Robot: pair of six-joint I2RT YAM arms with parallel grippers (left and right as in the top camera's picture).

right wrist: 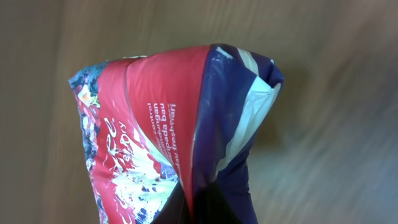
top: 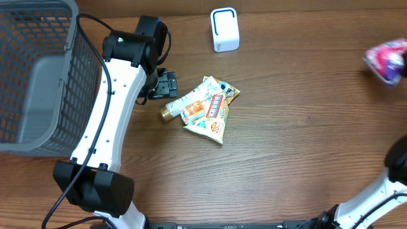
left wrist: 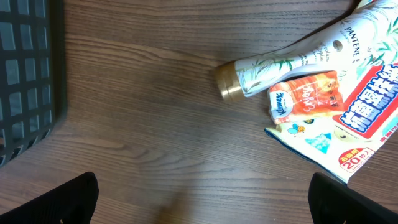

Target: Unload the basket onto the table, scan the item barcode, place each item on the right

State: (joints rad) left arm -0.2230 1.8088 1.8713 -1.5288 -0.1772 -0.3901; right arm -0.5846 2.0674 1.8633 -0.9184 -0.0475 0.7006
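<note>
A red, white and purple pouch (right wrist: 168, 130) hangs pinched at its lower end in my right gripper (right wrist: 208, 208), which is shut on it. In the overhead view that pouch (top: 388, 58) is blurred at the far right edge, above the table. The white scanner box (top: 224, 29) stands at the back centre. My left gripper (left wrist: 202, 199) is open and empty over bare wood, just left of a pile of items. The pile holds a white Pantene tube with a gold cap (left wrist: 292, 59), an orange tissue packet (left wrist: 306, 96) and a red-and-white wipes pack (left wrist: 348, 134). No barcode shows in any view.
A grey plastic basket (top: 38, 76) fills the left side of the table, close to my left arm. The pile (top: 206, 108) lies mid-table, in front of the scanner. My right arm's base (top: 397, 168) is at the lower right edge.
</note>
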